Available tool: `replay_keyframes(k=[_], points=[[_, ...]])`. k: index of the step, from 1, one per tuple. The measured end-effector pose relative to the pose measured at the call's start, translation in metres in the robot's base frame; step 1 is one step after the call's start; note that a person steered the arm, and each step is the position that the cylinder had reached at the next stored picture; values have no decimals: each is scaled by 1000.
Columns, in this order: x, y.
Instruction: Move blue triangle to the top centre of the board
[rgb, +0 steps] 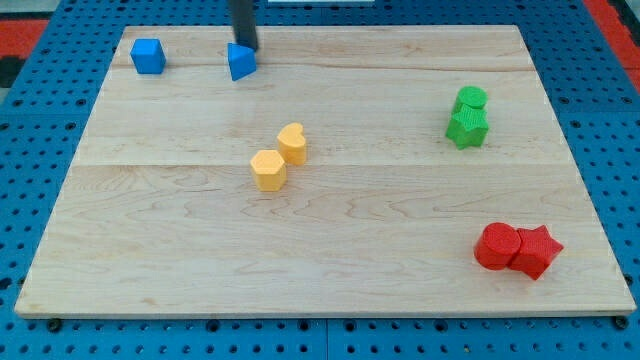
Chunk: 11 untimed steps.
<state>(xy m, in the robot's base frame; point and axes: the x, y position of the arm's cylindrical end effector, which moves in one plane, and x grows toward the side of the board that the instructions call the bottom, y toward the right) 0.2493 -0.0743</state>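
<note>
No jaws on this arm, just a dark rod, so nothing is open, shut or held; my tip (245, 49) sits right at the top of the blue triangle (241, 62), seemingly touching it, close to the table's (330, 270) top edge; that triangle lies left of centre along that edge, so I judge the job partly done, a slide towards the view's right left to go; the blue cube (148, 56) waits near the top-left corner; two yellow blocks (279, 157) mid-table; green blocks (467, 117) by the right edge; red blocks (516, 248) near the bottom-right corner.
</note>
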Motion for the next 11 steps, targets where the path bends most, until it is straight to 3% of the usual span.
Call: replay_keyframes(k=[1,2,3,4,5,6,8,10,11], points=[[20,32],[-9,34],[-33,13],[-33,-65],[-5,-85],[20,-56],[8,33],[8,73],[-14,82]])
